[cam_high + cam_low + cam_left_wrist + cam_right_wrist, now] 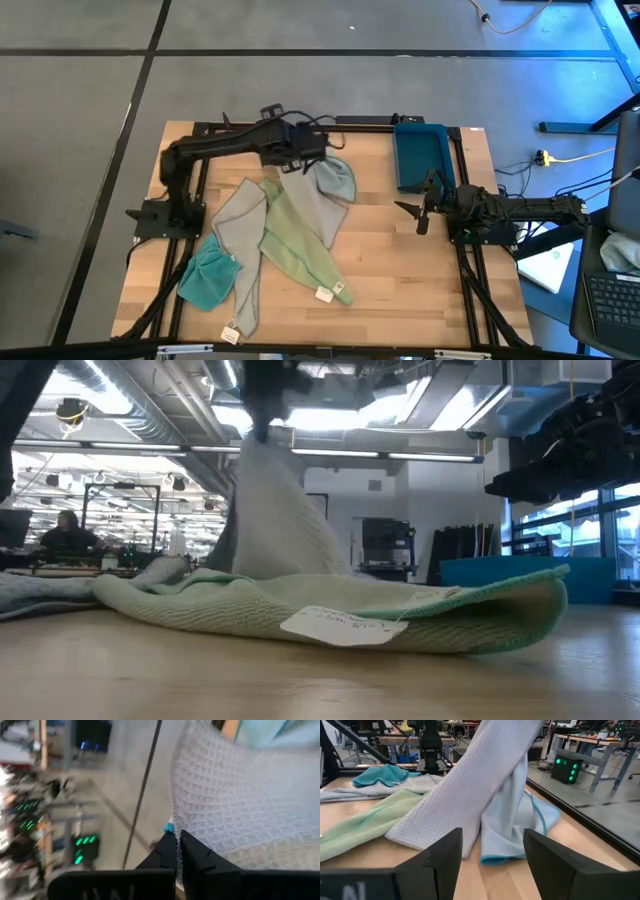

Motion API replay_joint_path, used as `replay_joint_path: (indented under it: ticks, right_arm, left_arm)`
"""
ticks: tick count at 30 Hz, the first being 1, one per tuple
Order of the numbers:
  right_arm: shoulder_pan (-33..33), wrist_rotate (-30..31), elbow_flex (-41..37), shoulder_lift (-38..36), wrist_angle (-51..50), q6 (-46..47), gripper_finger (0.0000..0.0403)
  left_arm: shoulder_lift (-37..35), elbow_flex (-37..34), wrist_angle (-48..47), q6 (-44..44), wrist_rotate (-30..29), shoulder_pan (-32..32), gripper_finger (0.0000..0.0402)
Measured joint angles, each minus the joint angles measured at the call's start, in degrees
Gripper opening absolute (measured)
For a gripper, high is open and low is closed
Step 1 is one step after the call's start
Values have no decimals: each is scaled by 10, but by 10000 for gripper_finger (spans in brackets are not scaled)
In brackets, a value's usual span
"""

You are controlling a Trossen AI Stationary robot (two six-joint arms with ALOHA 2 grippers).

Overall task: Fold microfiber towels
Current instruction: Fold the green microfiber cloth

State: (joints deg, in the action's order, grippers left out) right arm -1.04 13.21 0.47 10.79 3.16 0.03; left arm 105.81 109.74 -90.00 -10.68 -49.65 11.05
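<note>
My left gripper (pixel 315 157) hangs over the table's far middle, shut on a light grey waffle towel (pixel 320 207) that slopes down from it onto the wood. A pale blue towel (pixel 517 827) lies bunched beside it and rises partly along its underside. A pale green towel (pixel 300 245) with a white tag (pixel 345 625) and a second grey towel lie flat nearer the front, with a teal towel bunched beside them. My right gripper (pixel 408 210) waits open at the right, above the table. My left gripper pinches the grey towel's edge (pixel 186 826) between its two shut fingers (pixel 167 851), coming at it slanting down from the table's left. The towel hangs below the fingers, fairly taut, its lower end (pixel 427 832) on the table. A strip of blue trim (pixel 169 827) shows beside the fingertips; whether it is caught too I cannot tell.
A rigid blue tray (pixel 420 155) stands at the far right of the table. Bare wood lies between the towels and my right gripper and along the front right. Black frame rails run down both sides of the table.
</note>
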Motion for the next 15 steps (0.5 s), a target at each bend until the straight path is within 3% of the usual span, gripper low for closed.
replay_joint_path:
  ticks: [8, 15]
  right_arm:
    - [0, 0, 0, -1, 0, 11, 213]
    - [0, 1, 0, 0, 3, 12, 213]
  left_arm:
    - [-104, -194, 1, -122, -98, 2, 0]
    - [-163, -217, 0, -143, -98, -10, 0]
